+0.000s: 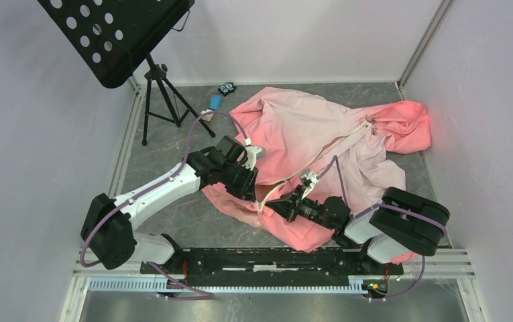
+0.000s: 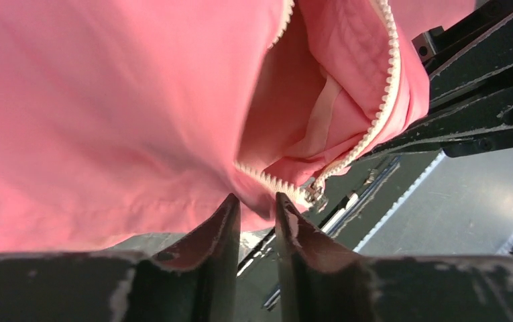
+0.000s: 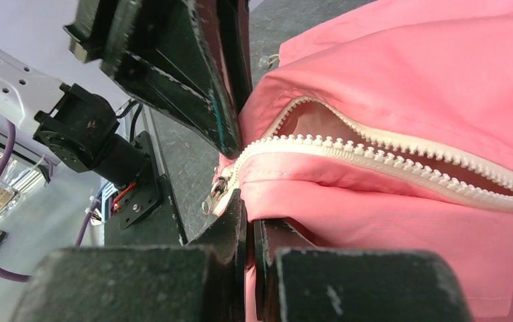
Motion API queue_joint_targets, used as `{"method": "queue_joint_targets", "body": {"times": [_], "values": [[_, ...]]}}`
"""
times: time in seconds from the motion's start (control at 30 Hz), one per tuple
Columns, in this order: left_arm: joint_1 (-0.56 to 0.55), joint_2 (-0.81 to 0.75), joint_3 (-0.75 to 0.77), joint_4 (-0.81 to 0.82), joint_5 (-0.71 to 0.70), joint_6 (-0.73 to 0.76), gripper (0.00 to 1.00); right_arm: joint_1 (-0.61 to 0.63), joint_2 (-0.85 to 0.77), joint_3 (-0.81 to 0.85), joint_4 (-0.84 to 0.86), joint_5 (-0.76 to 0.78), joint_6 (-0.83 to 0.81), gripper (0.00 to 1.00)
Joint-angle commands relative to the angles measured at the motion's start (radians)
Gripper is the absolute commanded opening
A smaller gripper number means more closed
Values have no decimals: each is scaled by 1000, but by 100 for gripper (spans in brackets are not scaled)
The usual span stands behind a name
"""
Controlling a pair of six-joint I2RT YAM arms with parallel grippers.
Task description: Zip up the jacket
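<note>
Nearest us, the right gripper (image 3: 248,204) is pressed together on the hem of the jacket (image 1: 307,127), just under the slider (image 3: 216,191). The slider sits at the very bottom of the teeth, so we judge zipping has barely begun. The left gripper (image 2: 257,209) stands narrowly parted at the hem beside it; we cannot tell whether it holds cloth. Next, one gripper must catch the slider while the other keeps the hem taut. Only the top view shows the jacket spread on the table (image 1: 173,221), its gaping zipper strip (image 1: 344,144) running away toward the hood (image 1: 408,124).
</note>
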Motion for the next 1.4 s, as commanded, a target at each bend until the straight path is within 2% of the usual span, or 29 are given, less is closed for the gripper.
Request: {"method": "queue_joint_targets", "body": {"times": [0.0, 0.1, 0.17, 0.3, 0.33, 0.43, 0.47, 0.6, 0.63, 0.73, 0.8, 0.9, 1.07, 1.17, 1.23, 1.37], "values": [[2, -81, 19, -19, -118, -29, 39, -6, 40, 16, 96, -8, 7, 0], [7, -159, 0, -21, -179, -100, 60, -6, 49, 25, 96, -18, 10, 0], [7, -230, -24, -16, -213, -155, 70, -6, 47, 31, 87, -22, 8, 0], [7, -393, -126, 61, -211, -326, 80, -6, 47, 30, 86, -13, 12, 0], [8, -442, -174, 98, -200, -382, 81, -5, 48, 28, 88, -9, 16, 0], [7, -573, -312, 255, -161, -573, 95, -6, 47, 27, 94, -2, 26, 0], [7, -605, -352, 297, -165, -627, 96, -6, 47, 26, 96, -2, 29, 0], [7, -668, -466, 399, -203, -807, 92, -6, 47, 26, 99, 5, 40, 0], [7, -675, -484, 401, -225, -862, 87, -5, 47, 26, 99, 9, 44, 0], [7, -704, -576, 449, -285, -1038, 61, -6, 51, 30, 99, 11, 58, 0], [7, -716, -627, 478, -316, -1119, 56, -5, 57, 35, 104, 5, 67, 0], [7, -706, -662, 489, -336, -1185, 53, -7, 63, 33, 117, 2, 75, 0], [7, -643, -693, 598, -276, -1238, 58, -5, 61, 25, 119, 8, 73, 0], [7, -605, -675, 561, -263, -1249, 58, -6, 63, 25, 121, 5, 74, 0], [7, -585, -670, 540, -254, -1256, 54, -5, 63, 26, 122, 6, 73, 0], [7, -566, -685, 562, -221, -1294, 52, -6, 54, 26, 113, 5, 67, 0]]}}
